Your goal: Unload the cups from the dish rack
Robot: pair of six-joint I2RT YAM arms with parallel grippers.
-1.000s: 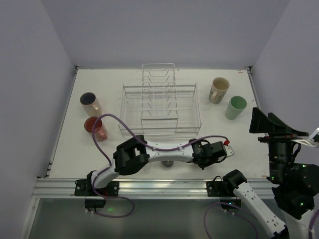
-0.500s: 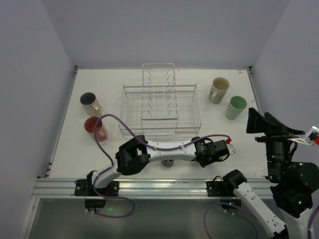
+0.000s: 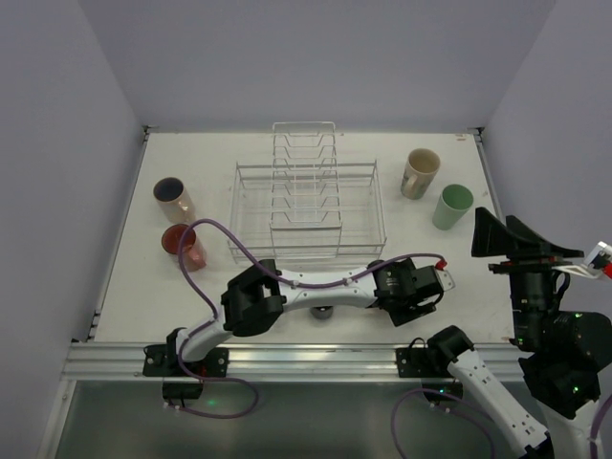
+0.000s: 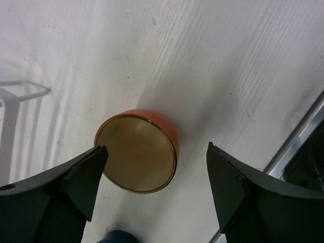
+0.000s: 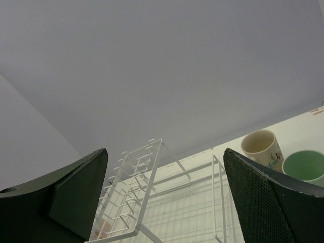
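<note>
- The left arm is reaching along the near edge of the surface [image 3: 459, 320], with its left pincer [image 4: 154, 152] pointing down at a slant, right of the middle.
- That pincer is standing released: its fingers [image 4: 76, 174] are spreading to either side of the small orange-red mug [image 4: 135, 159]. One tip is sitting right at the rim and the other is staying clear of it.
- The mug is standing upright on the surface with its pale inside facing up, just ahead of the near right corner of the dish rack [image 3: 306, 206].
- A dark-blue shape [image 4: 117, 237] is peeking in at the bottom of the left wrist view; too little is showing to name it.
- The right pincer [image 3: 516, 239] is hanging raised beside the right edge, jaws wide apart and gripping nothing.
- A pink tumbler [image 3: 183, 246] is standing by the left edge, with a pale tumbler with a dark inside [image 3: 174, 198] just beyond it.
- The rack is sitting in the middle of the surface, towards the far edge.
- The mint-green tumbler [image 3: 452, 207] and the cream mug [image 3: 420, 172] are standing close together near the far right corner, outside the rack.
</note>
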